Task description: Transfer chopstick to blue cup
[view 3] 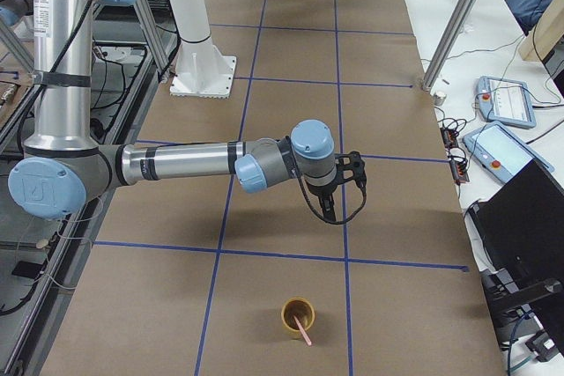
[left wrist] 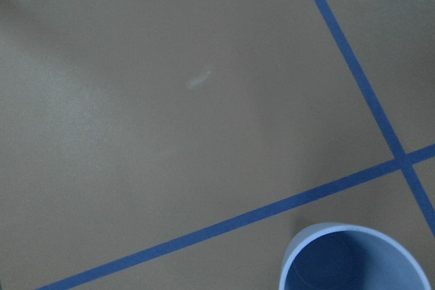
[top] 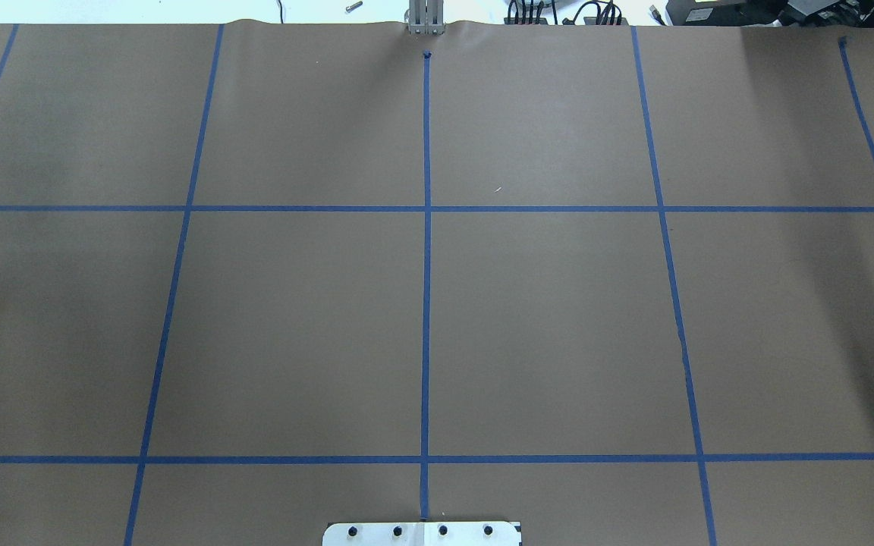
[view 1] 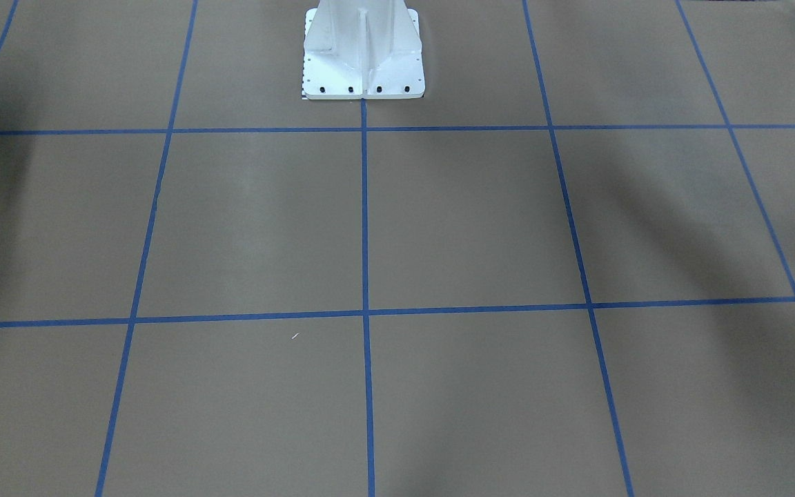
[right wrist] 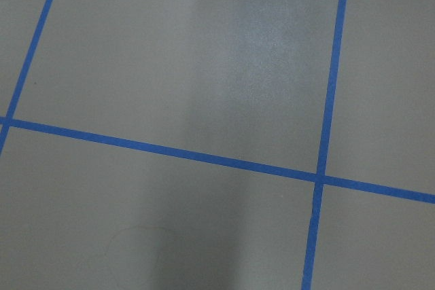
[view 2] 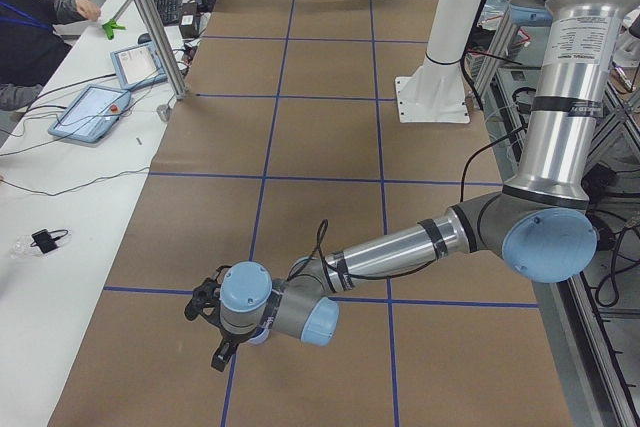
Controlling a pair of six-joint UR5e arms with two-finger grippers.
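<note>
Can't tell whether my right gripper (view 3: 339, 191) or left gripper (view 2: 208, 327) is open or holding anything. The thin pink chopstick (view 3: 304, 332) leans in the mustard-yellow cup (view 3: 287, 327) at the table's right edge, with the light-blue cup (left wrist: 353, 263) at the left. A sloppy pinch could tip the yellow one.

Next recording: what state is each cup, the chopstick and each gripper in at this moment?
blue round cup: upright, empty, just below the left wrist camera.
yellow round cup: upright, holds the chopstick.
thin pink chopstick: leaning in the yellow round cup, not yet in the blue one.
left gripper: above the table; open or shut cannot be told.
right gripper: above the table; open or shut cannot be told.
</note>
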